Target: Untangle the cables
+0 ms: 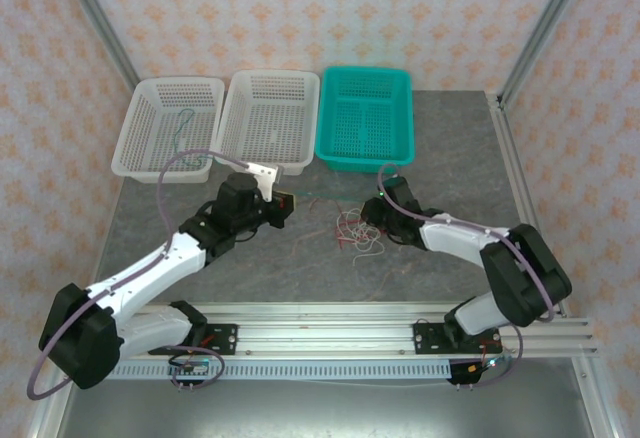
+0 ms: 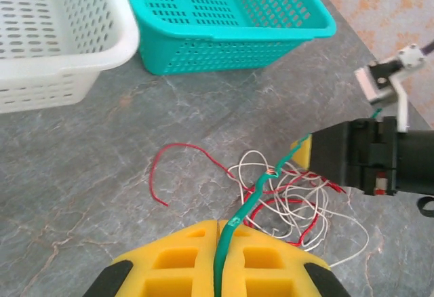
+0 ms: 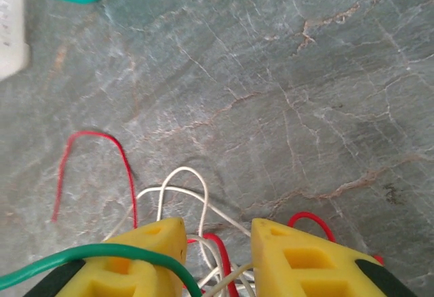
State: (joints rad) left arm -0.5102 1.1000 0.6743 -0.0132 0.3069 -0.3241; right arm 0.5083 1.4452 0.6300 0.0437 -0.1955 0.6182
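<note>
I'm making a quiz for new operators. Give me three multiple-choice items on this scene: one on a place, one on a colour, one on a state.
1. Where does the tangle lie? A in the teal basket; B hanging in the air; C on the table.
2. Which cable does the left tool grip? A green; B red; C white.
3. How do the right tool's jaws stand? A shut on a red cable; B apart; C shut on nothing.
1 C: it lies on the table, before the teal basket.
2 A: the green cable runs into its shut jaws.
3 B: a gap shows between them.
</note>
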